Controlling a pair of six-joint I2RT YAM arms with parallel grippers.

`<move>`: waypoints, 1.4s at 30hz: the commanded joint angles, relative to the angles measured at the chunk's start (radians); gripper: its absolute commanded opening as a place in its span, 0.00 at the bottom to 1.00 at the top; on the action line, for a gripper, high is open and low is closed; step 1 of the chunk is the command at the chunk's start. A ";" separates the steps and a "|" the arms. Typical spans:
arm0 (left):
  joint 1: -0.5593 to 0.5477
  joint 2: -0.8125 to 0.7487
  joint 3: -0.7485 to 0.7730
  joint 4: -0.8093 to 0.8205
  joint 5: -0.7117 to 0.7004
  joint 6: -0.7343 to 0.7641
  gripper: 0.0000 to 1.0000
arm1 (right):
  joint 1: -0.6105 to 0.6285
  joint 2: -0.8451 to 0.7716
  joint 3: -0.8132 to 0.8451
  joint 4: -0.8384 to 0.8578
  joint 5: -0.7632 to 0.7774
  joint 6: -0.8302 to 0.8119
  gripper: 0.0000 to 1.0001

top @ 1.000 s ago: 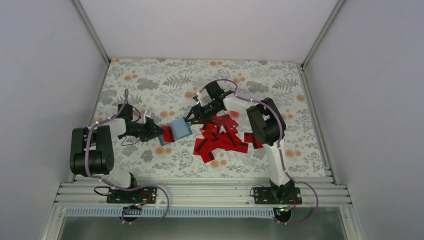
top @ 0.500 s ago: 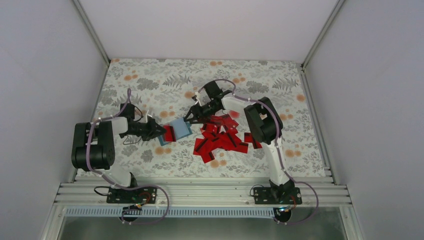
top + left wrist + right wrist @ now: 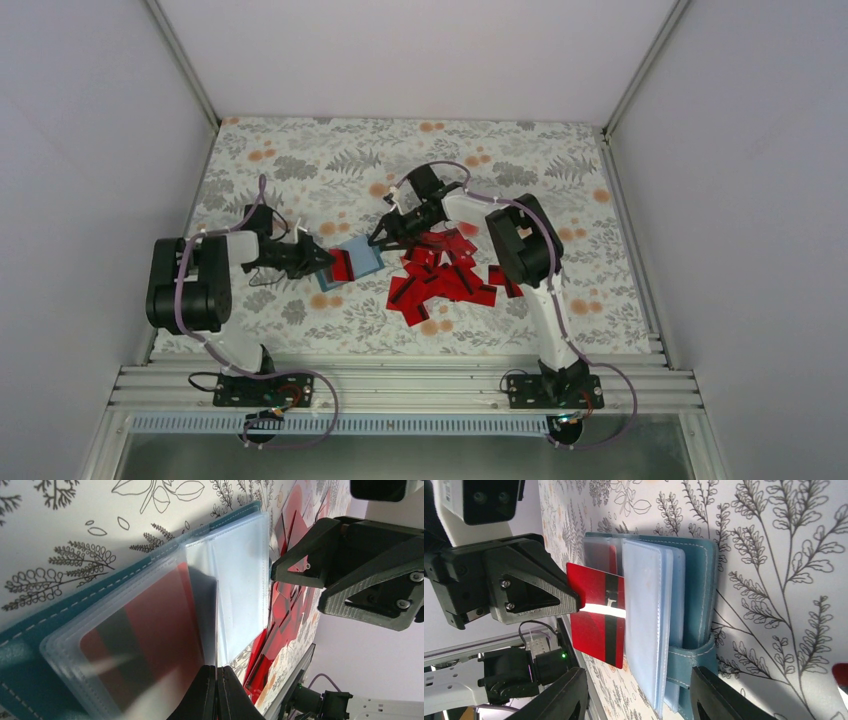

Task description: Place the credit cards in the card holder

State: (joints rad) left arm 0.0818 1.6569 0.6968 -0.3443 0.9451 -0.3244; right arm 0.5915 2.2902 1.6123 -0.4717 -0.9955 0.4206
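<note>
From above, the card holder (image 3: 362,257) lies open on the floral-printed table (image 3: 300,160). The left gripper (image 3: 325,262) sits at the holder's left side, pinched tight on one red credit card (image 3: 341,266). The right gripper (image 3: 380,238) hangs over the holder's far right corner, jaws parted and gripping nothing. A heap of credit cards (image 3: 445,280) sprawls just right of the holder, partly hidden under the right arm. In the left wrist view, another card sits inside one of the holder's glossy clear sleeves (image 3: 240,580), its black stripe dulled by the plastic. The teal cover has pale stitching, and a black right finger stands at the holder's far edge; contact is unclear. In the right wrist view, the thin flat card juts from the holder's left side, covering part of the sleeves, and a stitched strap (image 3: 689,655) crosses the holder's lower edge.
</note>
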 commanded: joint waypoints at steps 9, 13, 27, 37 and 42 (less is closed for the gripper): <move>-0.002 0.035 0.026 0.056 0.029 0.011 0.02 | 0.008 0.043 0.017 -0.024 -0.019 -0.023 0.52; -0.002 0.045 0.027 0.073 0.034 0.008 0.02 | 0.009 0.050 0.017 -0.028 -0.021 -0.026 0.52; -0.001 0.048 0.022 0.125 0.018 0.002 0.02 | 0.012 0.047 -0.008 -0.021 -0.013 -0.011 0.51; 0.002 0.059 0.032 0.149 0.011 -0.002 0.02 | 0.012 0.079 0.013 -0.032 -0.018 -0.010 0.50; 0.008 0.072 0.029 0.157 0.011 0.005 0.02 | 0.012 0.089 0.018 -0.036 -0.018 -0.011 0.50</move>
State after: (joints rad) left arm 0.0830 1.7042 0.7090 -0.2337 0.9577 -0.3298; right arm 0.5900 2.3318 1.6211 -0.4805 -1.0336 0.4160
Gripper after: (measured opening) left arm 0.028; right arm 0.505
